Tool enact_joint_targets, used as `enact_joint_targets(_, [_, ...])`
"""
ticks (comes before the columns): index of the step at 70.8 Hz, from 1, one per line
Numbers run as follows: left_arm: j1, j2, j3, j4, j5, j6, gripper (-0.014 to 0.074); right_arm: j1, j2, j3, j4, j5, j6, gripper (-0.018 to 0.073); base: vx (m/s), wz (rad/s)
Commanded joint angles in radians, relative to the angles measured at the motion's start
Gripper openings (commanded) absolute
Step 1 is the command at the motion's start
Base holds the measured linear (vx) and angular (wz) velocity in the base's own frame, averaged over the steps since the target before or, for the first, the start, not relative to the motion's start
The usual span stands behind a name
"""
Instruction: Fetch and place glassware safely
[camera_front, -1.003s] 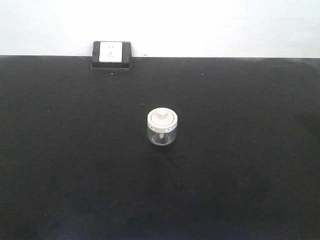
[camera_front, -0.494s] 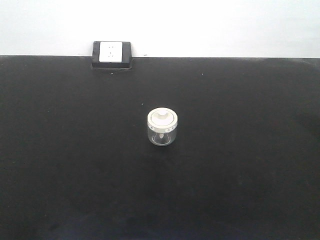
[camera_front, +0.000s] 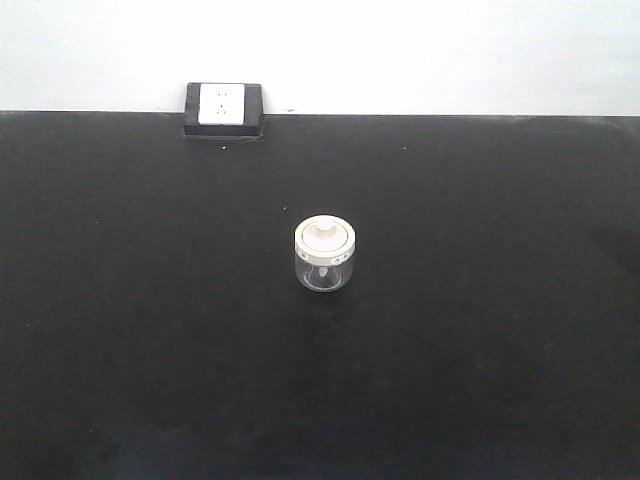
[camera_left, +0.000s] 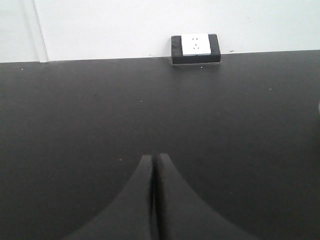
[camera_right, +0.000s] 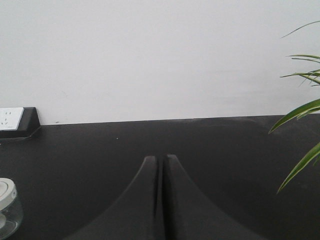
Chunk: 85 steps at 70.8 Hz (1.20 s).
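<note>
The glassware, a small squat clear jar (camera_front: 325, 255) with a cream-white knobbed lid, stands upright near the middle of the black table (camera_front: 480, 330). Its edge also shows at the lower left of the right wrist view as the jar (camera_right: 7, 207). My left gripper (camera_left: 153, 159) is shut with nothing between its fingers, low over bare tabletop, and only a sliver of the jar shows at the right edge of its view. My right gripper (camera_right: 160, 159) is also shut and empty, with the jar well off to its left. Neither gripper appears in the front view.
A black socket block with a white face (camera_front: 223, 108) sits at the table's back edge against the white wall, left of centre. Green plant leaves (camera_right: 300, 112) hang in at the right of the right wrist view.
</note>
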Motion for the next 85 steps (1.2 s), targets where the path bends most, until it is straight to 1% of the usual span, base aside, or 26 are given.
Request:
enact_joint_targets(1, [-0.006, -0.012, 0.028, -0.007, -0.068, -0.007, -0.0007, -0.002, 0.004, -0.009, 0.092, -0.025, -0.078, -0.0003, 0.0, 0.0])
enact_joint_targets(2, [-0.006, -0.012, 0.028, -0.007, -0.068, -0.007, -0.0007, -0.002, 0.004, -0.001, 0.13, -0.017, -0.097, -0.0003, 0.0, 0.0])
enact_joint_targets(3, [-0.006, -0.012, 0.028, -0.007, -0.068, -0.007, -0.0007, -0.002, 0.003, 0.001, 0.144, -0.015, -0.107, -0.0003, 0.0, 0.0])
enact_joint_targets(6, [-0.006, -0.012, 0.028, -0.007, -0.068, -0.007, -0.0007, -0.002, 0.002, 0.013, 0.238, -0.004, -0.183, -0.0003, 0.0, 0.0])
enact_joint_targets(7, [-0.006, -0.012, 0.028, -0.007, -0.068, -0.007, -0.0007, -0.002, 0.001, 0.015, 0.255, -0.004, -0.198, -0.0003, 0.0, 0.0])
enact_joint_targets(10, [-0.006, -0.012, 0.028, -0.007, -0.068, -0.007, -0.0007, -0.002, 0.001, 0.028, 0.363, 0.001, -0.298, -0.0003, 0.0, 0.0])
enact_joint_targets(11, [-0.006, -0.012, 0.028, -0.007, -0.068, -0.007, -0.0007, -0.002, 0.001, 0.03, 0.382, 0.001, -0.317, -0.0003, 0.0, 0.0])
enact_joint_targets(12, [-0.006, -0.012, 0.028, -0.007, -0.068, -0.007, -0.0007, -0.002, 0.001, 0.035, 0.421, 0.001, -0.372, -0.0003, 0.0, 0.0])
enact_joint_targets(14, [-0.006, -0.012, 0.028, -0.007, -0.068, -0.007, -0.0007, -0.002, 0.001, 0.041, 0.501, 0.0, -0.431, -0.0003, 0.0, 0.0])
enact_joint_targets(15, [-0.006, -0.012, 0.028, -0.007, -0.068, -0.007, -0.0007, -0.002, 0.001, 0.044, 0.52, 0.0, -0.469, -0.0003, 0.0, 0.0])
enact_joint_targets(16, [-0.006, -0.012, 0.028, -0.007, -0.068, -0.007, -0.0007, -0.002, 0.0, 0.047, 0.58, -0.002, -0.508, -0.0003, 0.0, 0.0])
enact_joint_targets(17, [-0.006, -0.012, 0.028, -0.007, -0.068, -0.007, -0.0007, -0.002, -0.002, 0.05, 0.6, -0.002, -0.527, -0.0003, 0.0, 0.0])
enact_joint_targets(20, [-0.006, -0.012, 0.028, -0.007, -0.068, -0.007, -0.0007, -0.002, -0.01, 0.059, 0.713, -0.001, -0.638, -0.0003, 0.0, 0.0])
enact_joint_targets(21, [-0.006, -0.012, 0.028, -0.007, -0.068, -0.007, -0.0007, -0.002, -0.014, 0.061, 0.731, 0.0, -0.656, -0.0003, 0.0, 0.0])
enact_joint_targets(24, [-0.006, -0.012, 0.028, -0.007, -0.068, -0.007, -0.0007, -0.002, -0.03, 0.071, 0.833, -0.001, -0.756, -0.0003, 0.0, 0.0])
enact_joint_targets(28, [-0.006, -0.012, 0.028, -0.007, -0.068, -0.007, -0.0007, -0.002, -0.051, 0.084, 0.934, 0.001, -0.863, -0.0003, 0.0, 0.0])
enact_joint_targets(29, [-0.006, -0.012, 0.028, -0.007, -0.068, -0.007, -0.0007, -0.002, -0.054, 0.088, 0.947, 0.002, -0.89, -0.0003, 0.0, 0.0])
enact_joint_targets(30, [-0.006, -0.012, 0.028, -0.007, -0.068, -0.007, -0.0007, -0.002, -0.061, 0.092, 0.982, 0.002, -0.916, -0.0003, 0.0, 0.0])
enact_joint_targets(33, [-0.006, -0.012, 0.028, -0.007, -0.068, -0.007, -0.0007, -0.002, -0.084, 0.103, 1.028, 0.008, -0.977, -0.0003, 0.0, 0.0])
enact_joint_targets(35, [-0.006, -0.012, 0.028, -0.007, -0.068, -0.007, -0.0007, -0.002, -0.102, 0.112, 1.057, 0.012, -0.999, -0.0003, 0.0, 0.0])
enact_joint_targets(39, [-0.006, -0.012, 0.028, -0.007, -0.068, -0.007, -0.0007, -0.002, -0.139, 0.13, 1.074, 0.024, -1.032, -0.0003, 0.0, 0.0])
enact_joint_targets(44, [-0.006, -0.012, 0.028, -0.007, -0.068, -0.007, -0.0007, -0.002, -0.181, 0.156, 1.065, 0.04, -1.032, -0.0003, 0.0, 0.0])
enact_joint_targets(59, [-0.006, -0.012, 0.028, -0.007, -0.068, -0.007, -0.0007, -0.002, -0.332, 0.252, 0.998, 0.074, -0.996, -0.0003, 0.0, 0.0])
enact_joint_targets(71, [-0.006, -0.012, 0.028, -0.007, -0.068, -0.007, -0.0007, -0.002, -0.447, 0.315, 0.989, 0.09, -0.992, -0.0003, 0.0, 0.0])
enact_joint_targets(73, [-0.006, -0.012, 0.028, -0.007, -0.068, -0.007, -0.0007, -0.002, -0.449, 0.313, 0.988, 0.11, -0.991, -0.0003, 0.0, 0.0])
enact_joint_targets(85, [-0.006, -0.012, 0.028, -0.007, -0.068, -0.007, -0.0007, 0.003, -0.446, 0.313, 0.981, 0.114, -0.995, -0.0003, 0.0, 0.0])
